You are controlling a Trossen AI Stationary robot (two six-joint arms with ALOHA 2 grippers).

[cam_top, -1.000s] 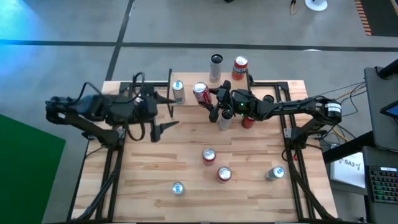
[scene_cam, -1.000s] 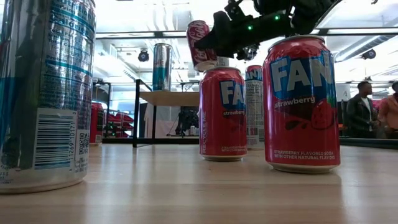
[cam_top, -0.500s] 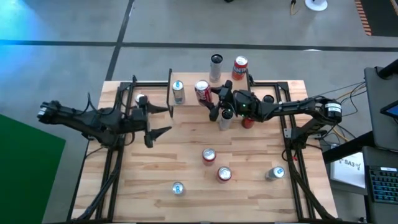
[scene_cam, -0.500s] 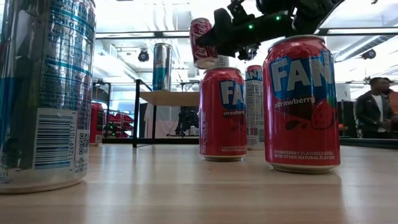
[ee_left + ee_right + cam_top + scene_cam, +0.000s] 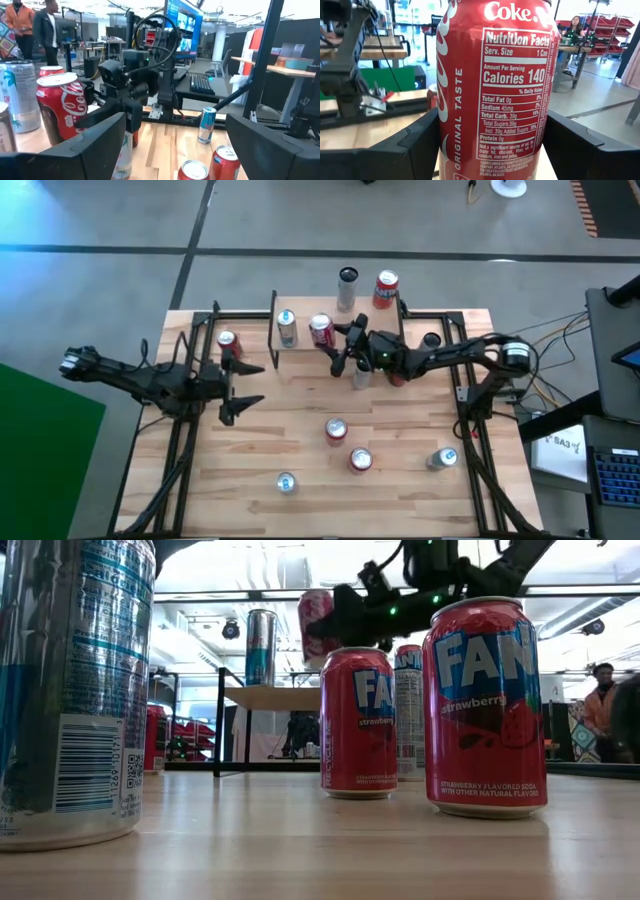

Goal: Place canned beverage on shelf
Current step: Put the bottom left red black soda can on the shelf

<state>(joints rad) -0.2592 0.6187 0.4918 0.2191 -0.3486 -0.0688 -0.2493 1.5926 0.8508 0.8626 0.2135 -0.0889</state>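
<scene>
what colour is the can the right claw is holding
Red with white lettering: the Coke can sits between the right claw's fingers, clearest in the right wrist view.

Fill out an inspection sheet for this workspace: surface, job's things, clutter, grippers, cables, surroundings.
Surface: slatted wooden table, no spills seen.
Job's things: Coke can held in the air over the shelf; a silver can already stands on the shelf.
Clutter: two Fanta cans, a blue-and-silver can and others stand loose on the table; one red can at the left edge.
Grippers: right gripper shut on the Coke can; left gripper open, empty, over the table's left side.
Cables: wires trail off the right side, clear of the cans.
Surroundings: people stand beyond the table.
</scene>
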